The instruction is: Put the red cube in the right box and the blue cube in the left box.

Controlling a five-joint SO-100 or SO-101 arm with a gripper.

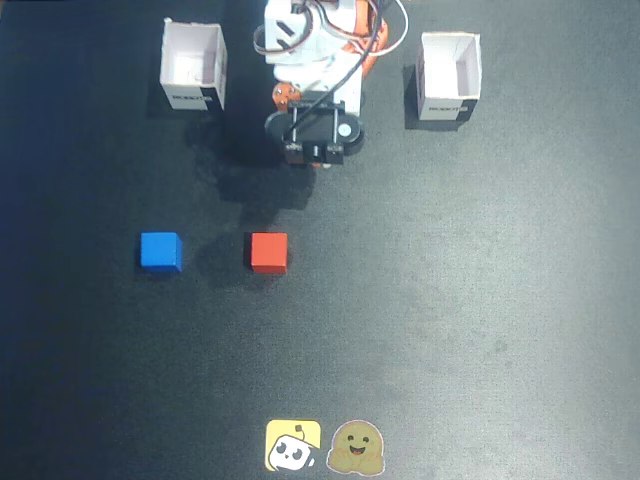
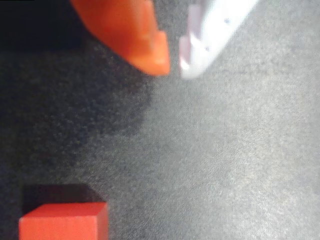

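Observation:
In the fixed view the red cube (image 1: pixel 268 252) lies on the black mat, with the blue cube (image 1: pixel 160 250) to its left. Two white boxes stand open and empty at the back, one at the left (image 1: pixel 193 97) and one at the right (image 1: pixel 446 106), each with its dark label facing the front. The arm is folded between them with my gripper (image 1: pixel 312 158) pointing down, well behind the red cube. In the wrist view my gripper (image 2: pixel 174 67) is empty, its orange and white fingertips almost touching above bare mat. The red cube (image 2: pixel 62 221) sits at the bottom left there.
The arm's white and orange base (image 1: pixel 320 50) stands at the back centre between the boxes. Two small stickers, one yellow (image 1: pixel 293 446) and one brown (image 1: pixel 357 449), lie at the mat's front edge.

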